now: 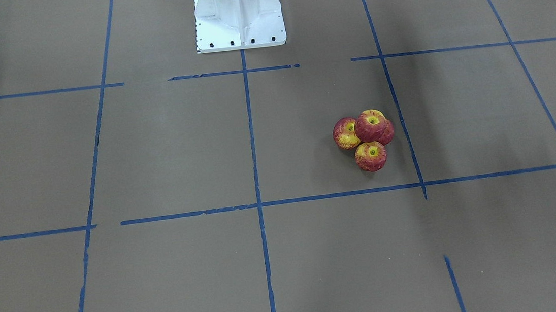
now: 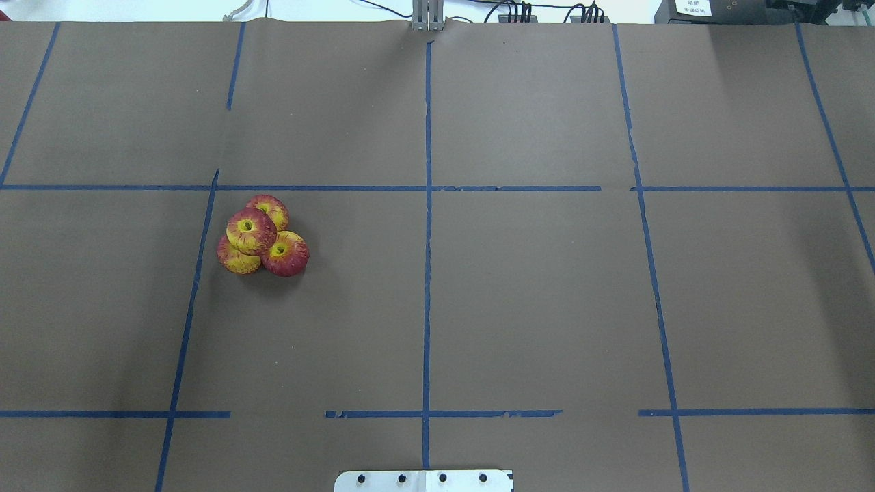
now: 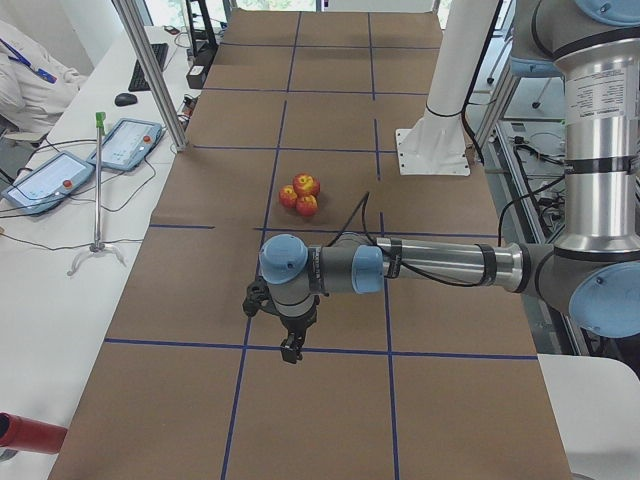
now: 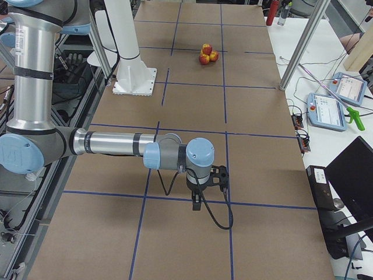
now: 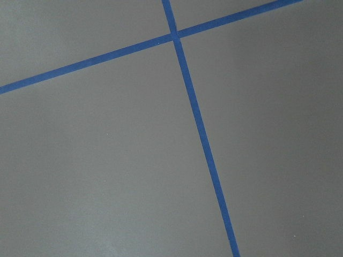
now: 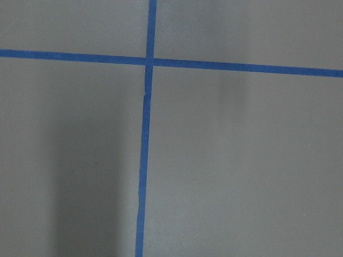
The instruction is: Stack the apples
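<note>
Got four apples (image 2: 260,236) bunched up on the robot's left half of the table (image 2: 547,307), right next to a blue tape line (image 2: 198,273). Three down low touching each other, plus a top apple (image 1: 372,125) perched over the middle. Round all over, so no real long axis; stem dimples pointing up wherever visible. Way off from the left gripper (image 3: 291,347) and right gripper (image 4: 197,202), both hanging fingers-down near the table ends. Can't tell clenched or released for either
</note>
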Tool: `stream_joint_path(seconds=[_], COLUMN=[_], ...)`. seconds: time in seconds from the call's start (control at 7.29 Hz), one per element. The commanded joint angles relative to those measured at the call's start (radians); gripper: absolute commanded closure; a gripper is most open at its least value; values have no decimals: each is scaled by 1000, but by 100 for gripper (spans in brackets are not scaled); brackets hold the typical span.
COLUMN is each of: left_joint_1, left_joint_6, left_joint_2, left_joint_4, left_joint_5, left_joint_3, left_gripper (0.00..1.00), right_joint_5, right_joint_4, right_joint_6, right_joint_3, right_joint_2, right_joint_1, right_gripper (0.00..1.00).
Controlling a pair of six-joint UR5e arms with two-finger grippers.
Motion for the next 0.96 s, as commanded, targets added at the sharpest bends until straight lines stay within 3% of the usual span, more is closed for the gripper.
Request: stream_joint_path(seconds=[0.0, 0.27, 0.69, 0.82], left_joint_1=[-2, -5, -50, -126], left_joint_6=[5, -2, -8, -9], left_joint_2=[4, 1, -8, -23], left_joint_4=[-33, -28, -15, 46], left_joint_5=[-1, -5, -94, -91], left_joint_3=[17, 16, 13, 22], left_gripper=[0, 0, 0, 0], right_joint_5=[0, 0, 0, 0], right_joint_4=[0, 0, 0, 0], right_joint_6=[0, 0, 0, 0], right_joint_3=[0, 0, 0, 0], right_joint_2=[0, 0, 0, 0], right_joint_1=[0, 0, 0, 0], right_gripper=[0, 0, 0, 0])
